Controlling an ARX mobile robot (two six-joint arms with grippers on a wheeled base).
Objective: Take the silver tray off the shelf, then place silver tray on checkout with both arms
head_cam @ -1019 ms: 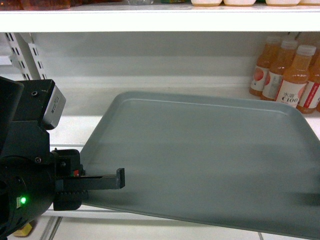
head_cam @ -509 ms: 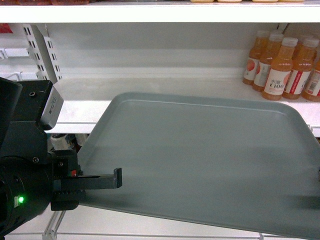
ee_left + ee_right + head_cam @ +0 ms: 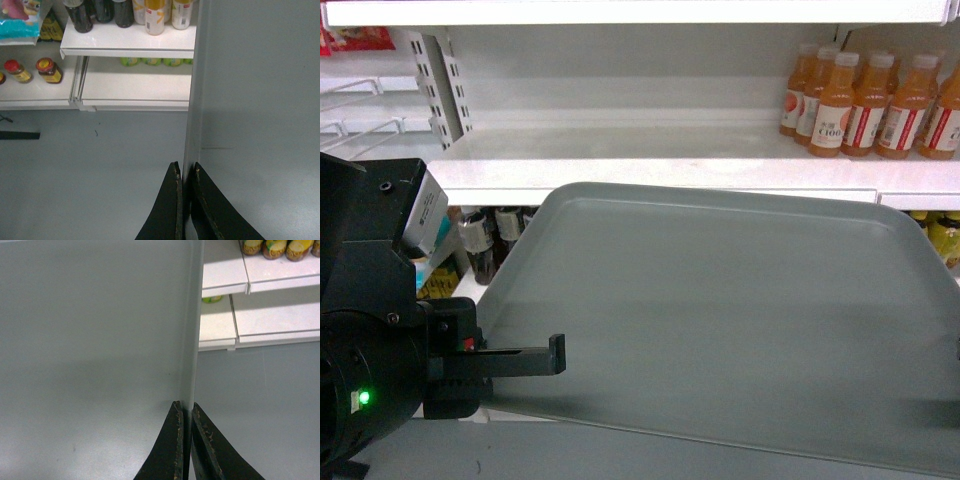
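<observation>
Now the silver tray (image 3: 720, 320) hangs across the frame's middle, clear of the shelf (image 3: 650, 168), each edge clenched by the left tool (image 3: 184, 172) and right tool (image 3: 184, 410), so uneven arm travel could twist it loose.

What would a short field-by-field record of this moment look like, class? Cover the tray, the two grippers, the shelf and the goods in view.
tray: silver tray, held off the shelf
left gripper: jaws shut on the tray's left rim
right gripper: jaws shut on the tray's right rim
shelf: white shelf, bare where the tray would sit
goods: orange juice bottles at the shelf's right end
checkout: not in view
</observation>
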